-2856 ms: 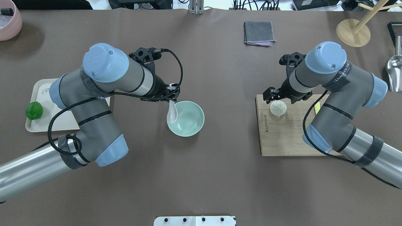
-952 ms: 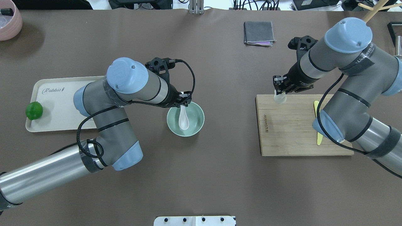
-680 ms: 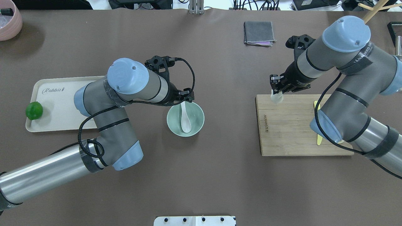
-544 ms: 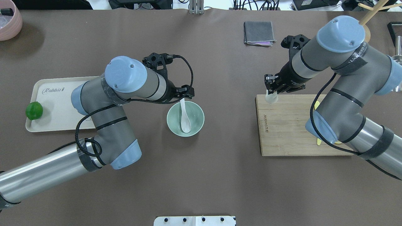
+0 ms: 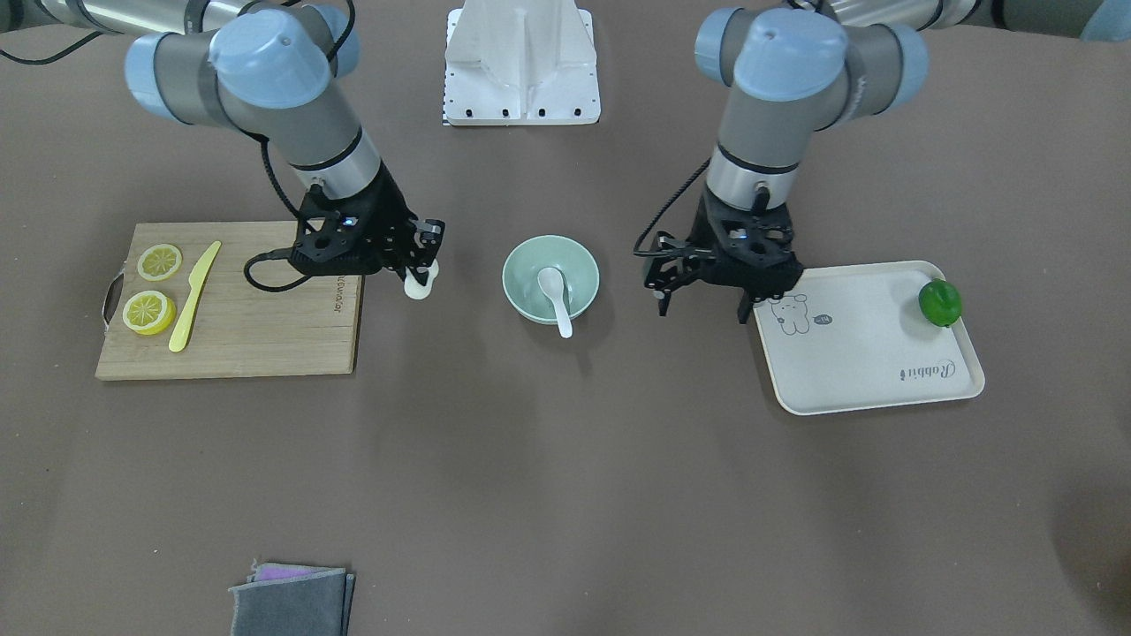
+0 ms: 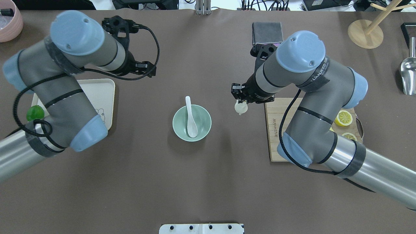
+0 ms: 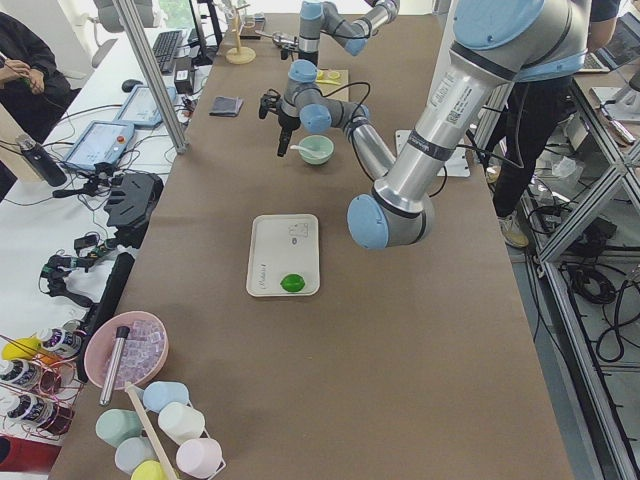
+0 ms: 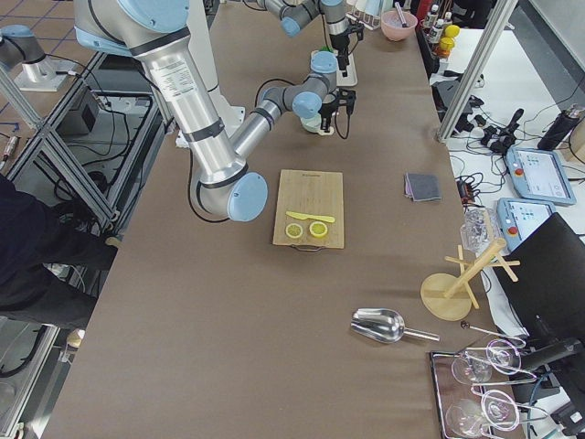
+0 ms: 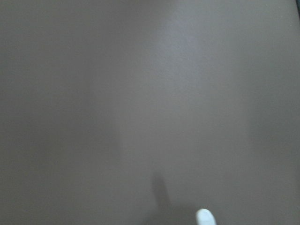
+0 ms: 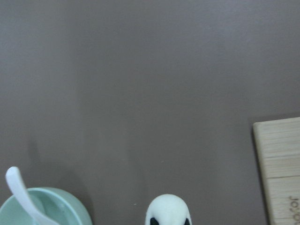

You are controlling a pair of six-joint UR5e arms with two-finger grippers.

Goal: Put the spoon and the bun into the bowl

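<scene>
Your right hand (image 6: 240, 102) pinches the bun (image 6: 240, 108), likely soft, light and easily dented, so best gripped gently across its sides, above the worktop (image 6: 208, 178) between board (image 6: 276, 130) and bowl (image 6: 177, 128), which has the spoon (image 6: 190, 122) in it; left hand (image 5: 704, 305) gapes wide, empty.

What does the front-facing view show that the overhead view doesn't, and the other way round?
Only front-facing: the knife in full on the board; overhead, the right arm largely covers it. Only overhead: the scoop, wooden stand and pink bowl. Both: the spoon in the green bowl, and the right gripper holding the bun short of it.
</scene>
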